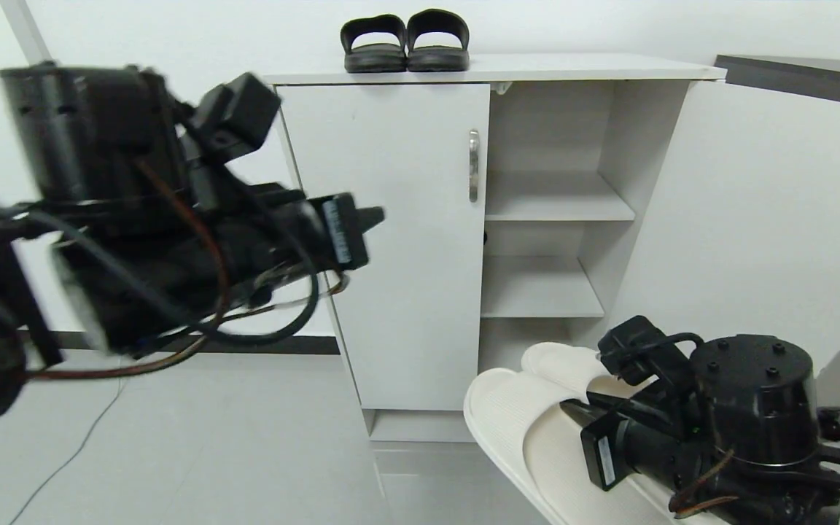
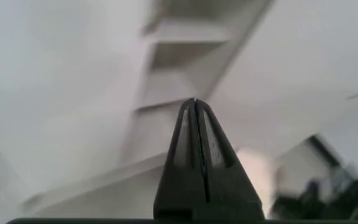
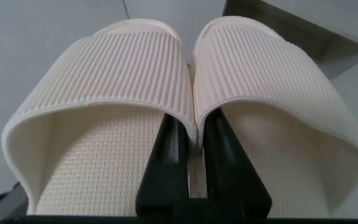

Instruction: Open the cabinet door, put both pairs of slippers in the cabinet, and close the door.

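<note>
A white cabinet [image 1: 391, 306] stands ahead, its left door closed and its right door [image 1: 755, 219] swung wide open, showing bare shelves [image 1: 555, 200]. A pair of black slippers [image 1: 405, 44] rests on the cabinet top. My right gripper [image 3: 194, 134] is shut on the touching inner walls of the pair of white slippers [image 3: 129, 81], carried low in front of the open compartment [image 1: 522, 408]. My left gripper [image 2: 195, 106] is shut with nothing in it, raised at the left in front of the closed door [image 1: 369, 217].
The closed door has a metal handle [image 1: 473, 165] at its right edge. A grey piece of furniture [image 1: 792, 73] stands behind the open door. A thin cable [image 1: 77, 452] lies on the grey floor at the left.
</note>
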Robot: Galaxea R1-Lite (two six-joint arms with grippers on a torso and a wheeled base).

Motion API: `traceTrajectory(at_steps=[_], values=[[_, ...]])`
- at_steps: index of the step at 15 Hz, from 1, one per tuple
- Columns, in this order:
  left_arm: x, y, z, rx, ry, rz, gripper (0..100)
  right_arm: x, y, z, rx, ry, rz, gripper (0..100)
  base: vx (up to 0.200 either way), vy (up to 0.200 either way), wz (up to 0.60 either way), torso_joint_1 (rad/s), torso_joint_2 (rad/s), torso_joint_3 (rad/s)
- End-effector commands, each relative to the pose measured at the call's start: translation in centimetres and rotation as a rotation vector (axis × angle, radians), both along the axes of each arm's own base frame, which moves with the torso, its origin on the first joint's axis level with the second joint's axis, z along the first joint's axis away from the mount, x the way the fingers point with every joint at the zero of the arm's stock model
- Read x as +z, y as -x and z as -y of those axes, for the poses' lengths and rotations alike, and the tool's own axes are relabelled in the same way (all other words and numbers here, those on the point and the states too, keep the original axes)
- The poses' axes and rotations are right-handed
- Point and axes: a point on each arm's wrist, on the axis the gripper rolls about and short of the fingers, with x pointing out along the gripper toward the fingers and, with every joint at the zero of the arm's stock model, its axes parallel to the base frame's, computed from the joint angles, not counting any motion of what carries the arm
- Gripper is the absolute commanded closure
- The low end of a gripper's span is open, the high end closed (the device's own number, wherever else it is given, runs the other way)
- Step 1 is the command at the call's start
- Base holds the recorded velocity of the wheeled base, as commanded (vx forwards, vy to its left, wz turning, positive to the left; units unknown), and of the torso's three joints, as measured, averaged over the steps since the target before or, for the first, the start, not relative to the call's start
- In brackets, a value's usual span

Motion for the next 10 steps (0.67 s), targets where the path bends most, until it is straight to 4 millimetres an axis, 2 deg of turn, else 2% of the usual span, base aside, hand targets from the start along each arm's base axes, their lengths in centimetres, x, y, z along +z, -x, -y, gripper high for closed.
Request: traceTrajectory(at_steps=[1, 2, 3, 5, 6, 7, 8, 10], values=[[-3.4, 9.6, -8.9, 0.329, -0.148, 0.069, 100, -0.8, -1.4, -0.5, -0.043, 0.001, -0.024, 100, 0.0, 0.0, 0.0, 0.0, 0.0, 0.0], [-4.1, 10.6, -10.1, 0.388, -0.168, 0.08, 100, -0.9, -1.6, -0.6, -0.052, -0.003, -0.026, 100, 0.0, 0.0, 0.0, 0.0, 0.0, 0.0], [-5.9, 12.8, -12.9, 0.577, -0.183, 0.09, 100, -1.0, -1.8, -0.6, -0.068, -0.004, -0.024, 100, 0.0, 0.0, 0.0, 0.0, 0.0, 0.0], [-8.8, 16.1, -15.0, 0.784, -0.175, 0.103, 100, -1.1, -2.0, -0.7, -0.083, 0.001, -0.019, 100, 0.0, 0.0, 0.0, 0.0, 0.0, 0.0], [-10.1, 17.1, -15.3, 0.827, -0.178, 0.099, 100, -1.1, -2.0, -0.7, -0.083, 0.0, -0.018, 100, 0.0, 0.0, 0.0, 0.0, 0.0, 0.0], [-13.0, 18.4, -15.6, 0.89, -0.193, 0.073, 100, -1.1, -2.0, -0.6, -0.083, 0.0, -0.018, 100, 0.0, 0.0, 0.0, 0.0, 0.0, 0.0], [-15.0, 19.2, -15.7, 0.92, -0.2, 0.058, 100, -1.1, -2.0, -0.6, -0.083, 0.0, -0.018, 100, 0.0, 0.0, 0.0, 0.0, 0.0, 0.0], [-17.1, 20.5, -15.7, 0.925, -0.195, 0.065, 100, -1.2, -2.0, -0.6, -0.083, 0.004, -0.02, 100, 0.0, 0.0, 0.0, 0.0, 0.0, 0.0]])
